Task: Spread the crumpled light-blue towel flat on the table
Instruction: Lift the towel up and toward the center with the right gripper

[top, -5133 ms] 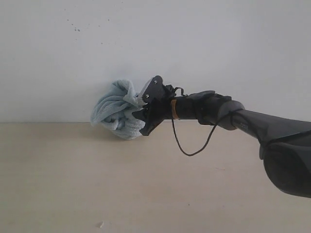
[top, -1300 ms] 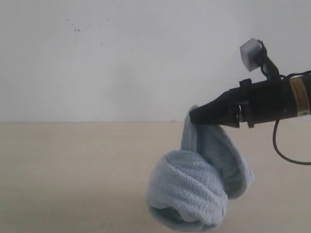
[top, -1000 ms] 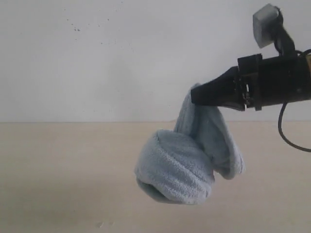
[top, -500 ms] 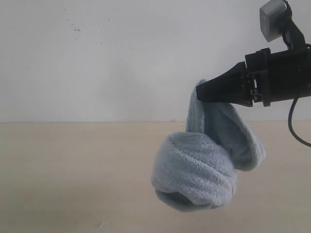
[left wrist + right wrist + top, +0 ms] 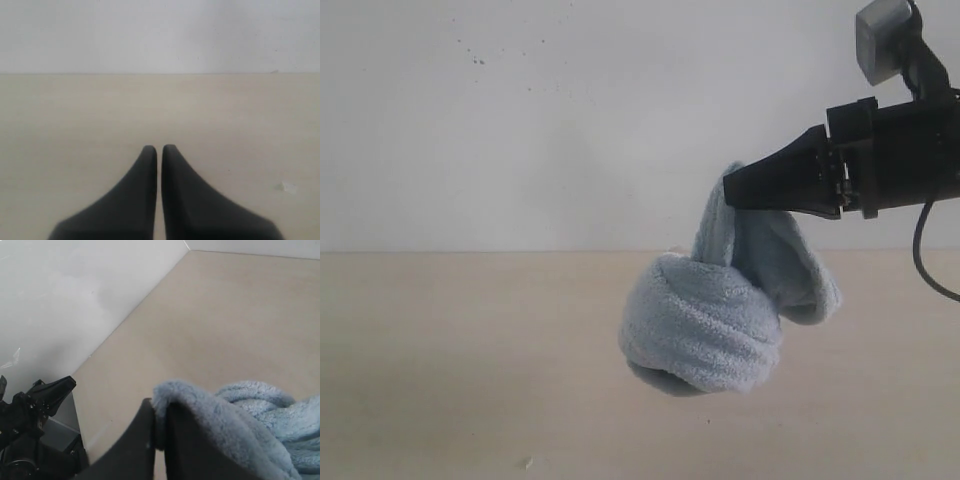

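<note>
One fluffy, balled pale-blue towel [image 5: 705,335] hangs long-axis downward above the beige table [image 5: 440,350], its top pinched by the right gripper [image 5: 728,195]; left gripper [image 5: 159,150] pressed together.

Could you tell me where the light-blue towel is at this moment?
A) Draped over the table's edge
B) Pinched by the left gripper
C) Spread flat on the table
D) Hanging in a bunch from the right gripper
D: the right gripper is shut on a fold of the towel, whose balled-up bulk hangs below it, while the left gripper is shut on nothing.
</note>
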`<action>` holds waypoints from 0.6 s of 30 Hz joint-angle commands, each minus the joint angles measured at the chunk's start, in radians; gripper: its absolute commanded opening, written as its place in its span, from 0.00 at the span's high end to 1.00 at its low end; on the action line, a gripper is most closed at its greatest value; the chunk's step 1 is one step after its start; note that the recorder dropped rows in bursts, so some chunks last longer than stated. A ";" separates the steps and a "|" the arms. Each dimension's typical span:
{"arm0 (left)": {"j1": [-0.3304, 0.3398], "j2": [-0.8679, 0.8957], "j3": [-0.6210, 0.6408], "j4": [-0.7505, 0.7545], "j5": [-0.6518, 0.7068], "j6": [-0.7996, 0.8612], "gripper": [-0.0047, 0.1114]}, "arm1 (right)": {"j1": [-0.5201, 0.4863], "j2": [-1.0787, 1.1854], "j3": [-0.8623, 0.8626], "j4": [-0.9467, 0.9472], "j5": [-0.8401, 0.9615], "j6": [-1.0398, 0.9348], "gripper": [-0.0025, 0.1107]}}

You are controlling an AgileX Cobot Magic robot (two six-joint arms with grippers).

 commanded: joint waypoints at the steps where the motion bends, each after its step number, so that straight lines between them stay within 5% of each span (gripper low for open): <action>1: -0.007 -0.001 0.000 -0.004 -0.001 0.000 0.93 | 0.001 -0.010 0.001 0.021 -0.004 -0.003 0.97; 7: -0.007 -0.001 0.000 -0.006 -0.021 0.000 0.93 | 0.001 -0.010 0.001 0.029 -0.004 -0.003 0.97; 9: -0.007 -0.001 0.000 -0.117 -0.090 -0.044 0.93 | 0.001 -0.010 0.001 0.046 -0.004 -0.003 0.97; 13: -0.007 -0.001 0.000 -0.594 -0.192 -0.208 0.93 | 0.001 -0.010 0.001 0.078 -0.004 -0.007 0.97; 18: -0.007 -0.001 0.000 -0.763 -0.101 -0.208 0.93 | 0.042 -0.010 0.001 0.078 -0.004 -0.010 0.97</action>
